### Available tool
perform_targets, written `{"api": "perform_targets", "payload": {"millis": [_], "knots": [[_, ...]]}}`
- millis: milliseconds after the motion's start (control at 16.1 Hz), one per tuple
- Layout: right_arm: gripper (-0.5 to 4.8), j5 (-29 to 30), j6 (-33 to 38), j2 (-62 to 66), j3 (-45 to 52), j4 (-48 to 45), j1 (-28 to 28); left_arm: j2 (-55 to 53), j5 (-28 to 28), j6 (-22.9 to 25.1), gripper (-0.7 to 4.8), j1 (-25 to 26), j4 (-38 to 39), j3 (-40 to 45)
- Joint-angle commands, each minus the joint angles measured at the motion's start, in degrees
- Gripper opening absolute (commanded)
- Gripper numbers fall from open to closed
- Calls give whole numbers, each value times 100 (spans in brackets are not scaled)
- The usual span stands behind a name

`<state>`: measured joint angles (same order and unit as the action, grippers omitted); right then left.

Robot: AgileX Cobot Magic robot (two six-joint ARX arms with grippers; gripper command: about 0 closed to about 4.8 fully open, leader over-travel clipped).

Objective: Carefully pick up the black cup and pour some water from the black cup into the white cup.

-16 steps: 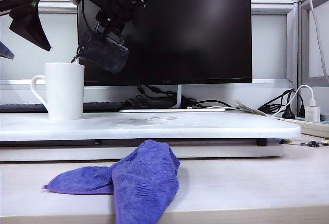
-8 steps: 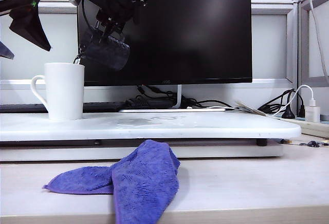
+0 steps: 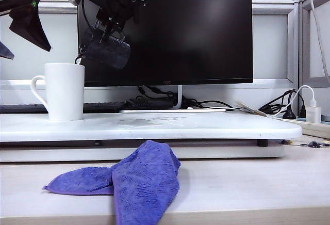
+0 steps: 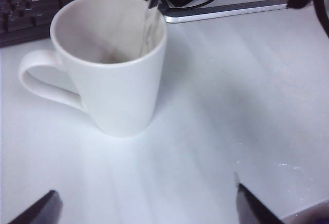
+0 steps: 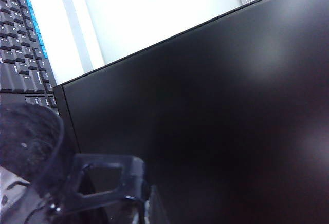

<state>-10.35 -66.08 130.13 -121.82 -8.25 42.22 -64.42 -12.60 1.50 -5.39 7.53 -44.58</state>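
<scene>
Exterior view: the right gripper [image 3: 105,30], fingers clenched on the black cup [image 3: 105,53], holds it tilted, mouth toward the white cup [image 3: 64,91] near the table's [image 3: 206,124] left edge. Left wrist view: water [image 4: 149,23] streams into the cup; the left gripper [image 4: 146,211] hovers released. Right wrist view: cup handle [image 5: 105,180] close.
</scene>
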Motion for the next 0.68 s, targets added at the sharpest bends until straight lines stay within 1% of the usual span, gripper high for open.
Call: {"api": "perform_targets", "payload": {"millis": [62, 124, 186, 248, 310, 434, 496, 558, 682], "knots": [[-6, 17, -13, -76, -55, -234, 33, 7, -4, 2, 463, 9, -52, -37], [-6, 13, 7, -76, -55, -232, 33, 9, -4, 2, 463, 9, -50, -37], [-6, 7, 186, -76, -55, -238, 39, 9, -4, 2, 463, 9, -50, -37], [-6, -11, 476, -76, -55, -245, 39, 9, -7, 2, 463, 9, -50, -37], [-6, -24, 1003, -76, -55, -232, 39, 7, -7, 2, 463, 9, -50, -37], [-5, -4, 1613, -87, -55, -234, 39, 9, -4, 2, 463, 9, -48, -37], [-5, -7, 2326, -109, -55, -234, 39, 9, -4, 2, 463, 9, -48, -37], [-6, -9, 3217, -199, -55, -227, 2, 11, -7, 2, 463, 9, -44, -37], [-6, -57, 4087, -380, -55, -225, -72, 15, -7, 0, 463, 9, -48, -37]]}}
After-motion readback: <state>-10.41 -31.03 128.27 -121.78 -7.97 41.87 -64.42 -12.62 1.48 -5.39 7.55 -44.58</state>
